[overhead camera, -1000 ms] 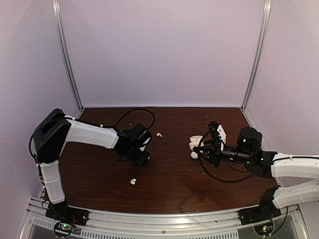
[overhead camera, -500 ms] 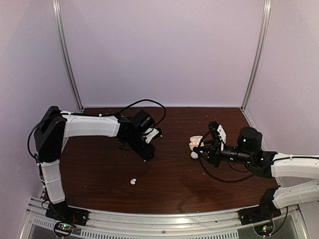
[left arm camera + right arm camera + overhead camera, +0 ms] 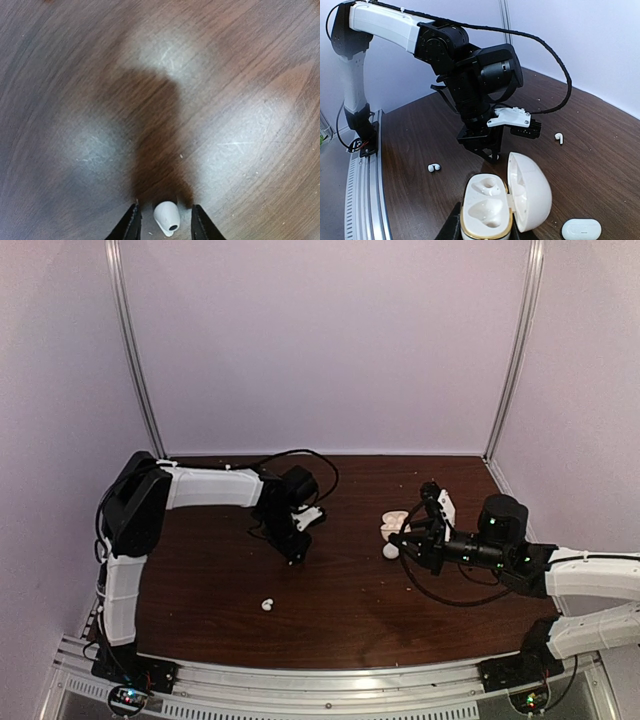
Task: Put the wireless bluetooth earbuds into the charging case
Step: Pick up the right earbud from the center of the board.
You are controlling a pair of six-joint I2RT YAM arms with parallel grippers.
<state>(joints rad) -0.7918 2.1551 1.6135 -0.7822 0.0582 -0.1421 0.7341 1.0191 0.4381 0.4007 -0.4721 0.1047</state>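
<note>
From above, the left gripper points down at the table well left of the open charging case, which the right gripper clamps. One earbud lies well apart from the case, nearer and to its left, too small to tell its heading. The left wrist view shows another earbud between the parted fingers, seemingly touching neither, its long axis roughly along them and its open end toward the camera. The right wrist view adds the case's lid swung right and a closed case beside it.
</note>
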